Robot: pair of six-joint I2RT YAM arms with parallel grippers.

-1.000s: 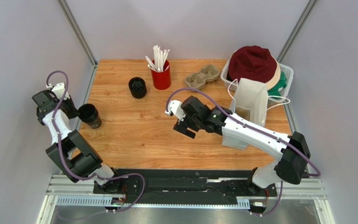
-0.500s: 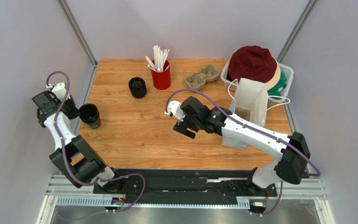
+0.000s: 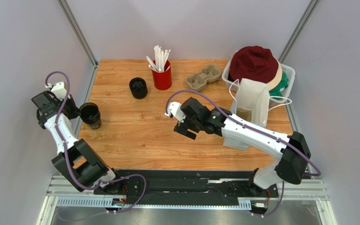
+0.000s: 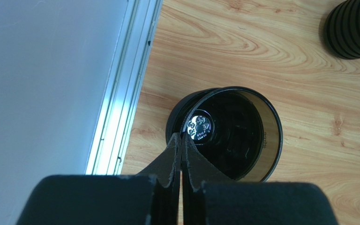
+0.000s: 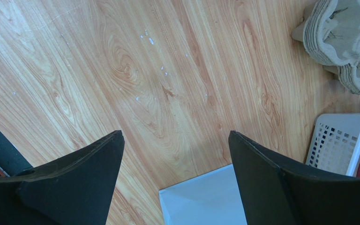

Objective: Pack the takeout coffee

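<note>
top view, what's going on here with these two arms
The left gripper is shut on the rim of an open black plastic cup with no lid on it, at the left edge of the table. The right gripper is open and holds nothing, hovering over the middle of the table. A white paper bag, a cardboard cup carrier and a red cup of straws sit farther back, untouched.

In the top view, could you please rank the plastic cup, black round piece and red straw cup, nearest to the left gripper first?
1. plastic cup, in the left gripper, left edge.
2. black round piece, back left.
3. red straw cup, back, near centre.
</note>
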